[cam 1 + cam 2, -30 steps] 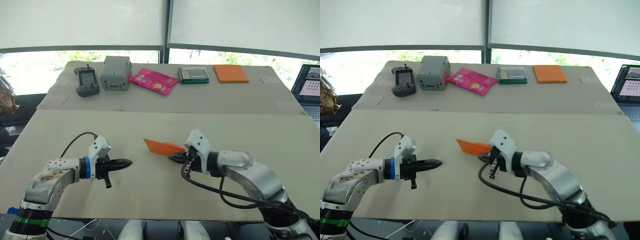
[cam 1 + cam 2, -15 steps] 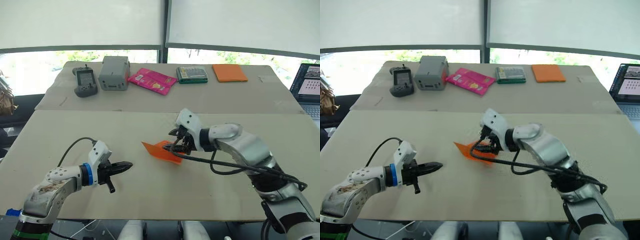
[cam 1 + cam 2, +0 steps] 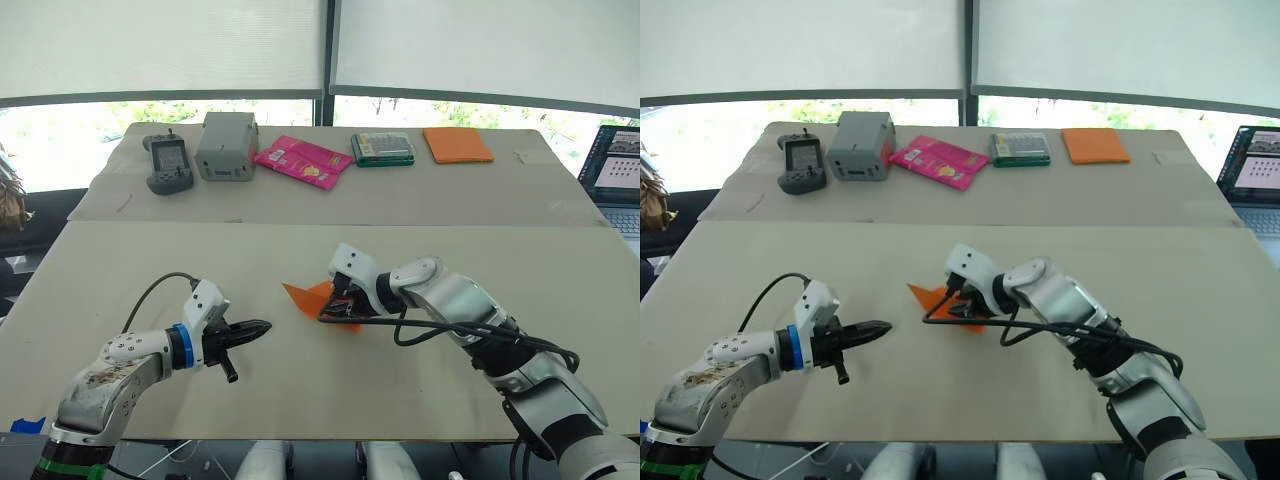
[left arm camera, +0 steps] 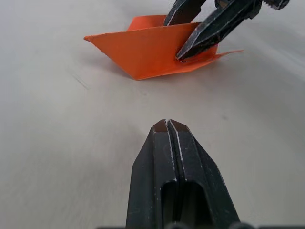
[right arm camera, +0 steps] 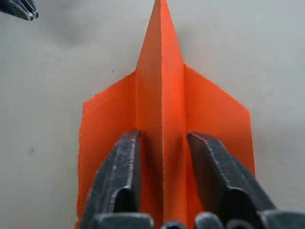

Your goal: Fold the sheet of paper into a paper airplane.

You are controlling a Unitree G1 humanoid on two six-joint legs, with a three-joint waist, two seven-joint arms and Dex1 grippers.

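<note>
Two right hand (image 5: 162, 148) fingers straddle paper airplane (image 5: 162, 109) ridge.

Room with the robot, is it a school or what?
Probably an office or lab workroom, not surely a school. Big shaded windows sit behind long tables, with a laptop at the side and a handheld controller lying near a grey box.
</note>
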